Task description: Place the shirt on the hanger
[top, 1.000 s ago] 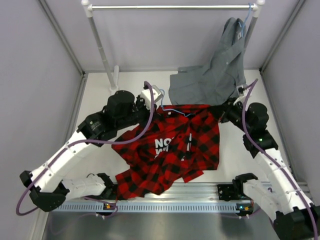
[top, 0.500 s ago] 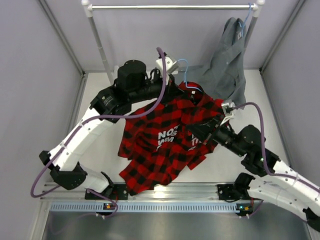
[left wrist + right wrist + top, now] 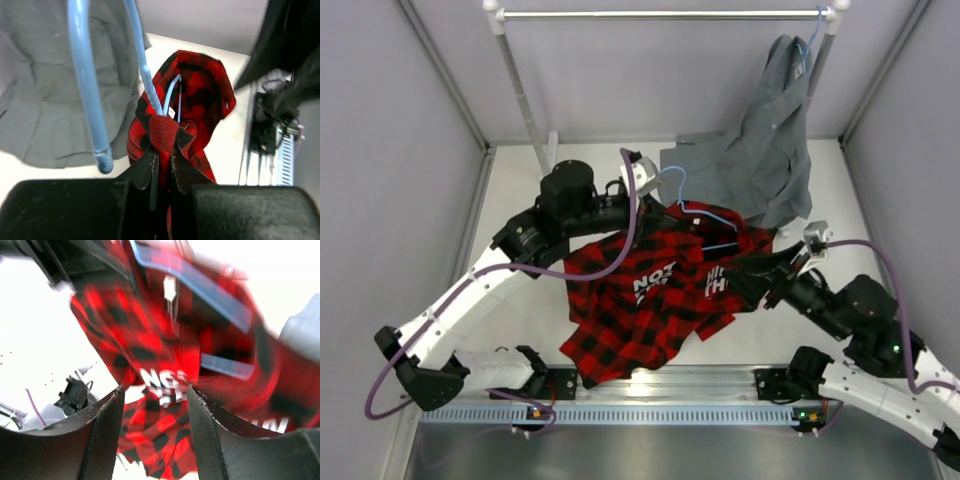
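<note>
The red-and-black plaid shirt (image 3: pixel 655 295) hangs bunched from its collar, its lower part spread over the table. My left gripper (image 3: pixel 655 195) is shut on the red collar cloth (image 3: pixel 162 132). The light-blue hanger (image 3: pixel 682 200) rises right beside the jaws, its wire (image 3: pixel 145 70) running down into the collar and its hook (image 3: pixel 87 90) pointing up. My right gripper (image 3: pixel 738 280) sits at the shirt's right side, open, with nothing between its fingers (image 3: pixel 102 435). In the right wrist view the shirt (image 3: pixel 170 385) is blurred, beyond the fingertips.
A grey shirt (image 3: pixel 765 150) on another blue hanger hangs from the right end of the white rail (image 3: pixel 665 14) and drapes onto the table behind. The rack's left post (image 3: pixel 525 100) stands at the back left. Grey walls close both sides.
My left gripper lifted the shirt off the table by the collar, then sank a little. My right gripper moved toward the front at the shirt's right side and opened.
</note>
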